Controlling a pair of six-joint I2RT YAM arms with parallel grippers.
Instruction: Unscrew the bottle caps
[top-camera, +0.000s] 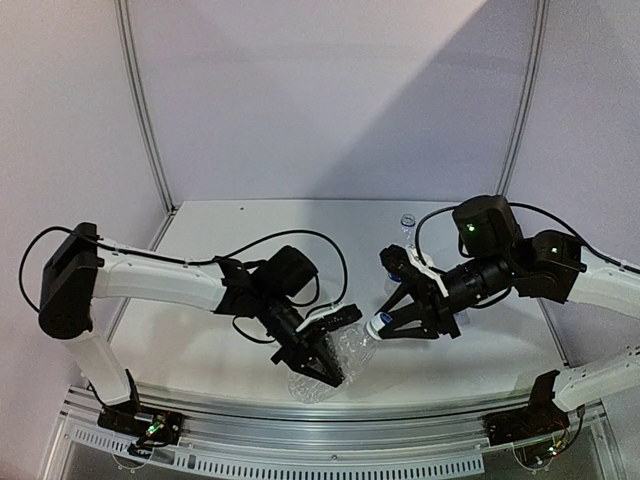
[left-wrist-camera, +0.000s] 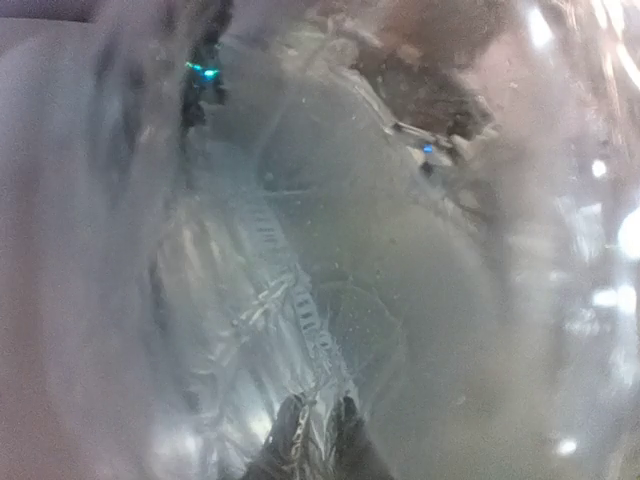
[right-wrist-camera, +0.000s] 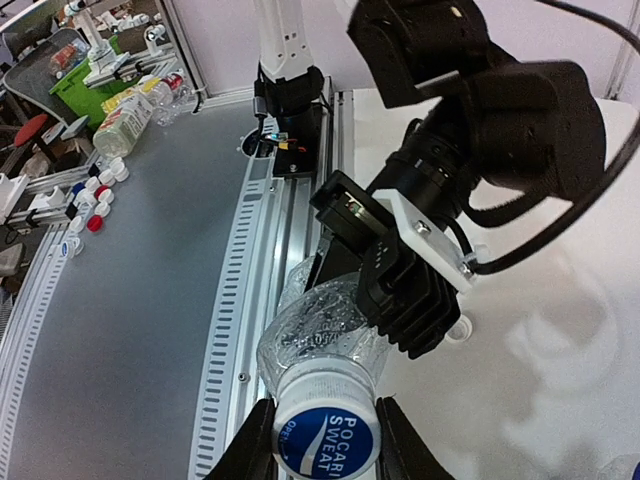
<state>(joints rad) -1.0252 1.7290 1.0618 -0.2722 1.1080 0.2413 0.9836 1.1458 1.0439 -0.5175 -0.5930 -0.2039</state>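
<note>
A clear dented bottle (top-camera: 345, 355) lies tilted above the table's near edge, neck toward the right. My left gripper (top-camera: 318, 358) is shut on its body. In the left wrist view the crumpled bottle wall (left-wrist-camera: 300, 300) fills the frame, pinched between the dark fingertips (left-wrist-camera: 290, 440). My right gripper (top-camera: 385, 325) is shut on the bottle's cap (top-camera: 377, 325). In the right wrist view the cap (right-wrist-camera: 325, 440) is white with a blue printed top, and the fingers (right-wrist-camera: 255, 445) press both its sides. The bottle (right-wrist-camera: 320, 330) runs back to the left gripper (right-wrist-camera: 400, 285).
A second clear bottle (top-camera: 407, 222) stands at the back of the table, its cap on. A small white round piece (right-wrist-camera: 459, 327), perhaps a loose cap, lies on the table by the left gripper. The metal rail (top-camera: 330, 415) runs along the near edge.
</note>
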